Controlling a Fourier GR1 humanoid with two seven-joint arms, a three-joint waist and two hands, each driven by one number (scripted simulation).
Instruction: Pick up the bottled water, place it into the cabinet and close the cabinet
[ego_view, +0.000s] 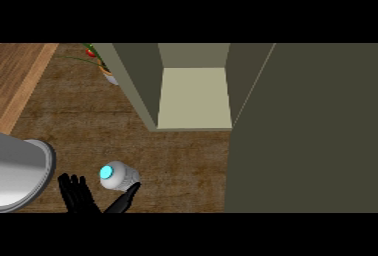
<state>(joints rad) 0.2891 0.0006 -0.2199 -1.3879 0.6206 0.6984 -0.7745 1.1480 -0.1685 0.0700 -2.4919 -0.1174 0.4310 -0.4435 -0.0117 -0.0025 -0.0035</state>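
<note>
The bottled water stands on the brown bench, near the bottom left of the head view. We look down on it from above, so its bright blue cap shows as a round spot and its white body bulges out around the cap. It stands upright.

1 black hand comes up from the bottom edge, just below the bottle. The fingers are straight and spread apart, pointing up, to the left of the bottle. The thumb sticks out to the right, and its tip is just under the bottle. The bottle sits in the gap between the fingers and the thumb. The hand is not closed around it. It is hard to tell if the thumb touches the bottle or not. The view does not make plain which of the 2 hands this is, and only 1 hand shows.

The cabinet stands at the top middle, well apart from the bottle. It is open, and its pale shelf shows inside. Its big dark door is swung out and fills the right side of the view.

A grey round bowl sits at the left edge, near the hand. A plant in a pot peeks out at the top, just left of the cabinet.
</note>
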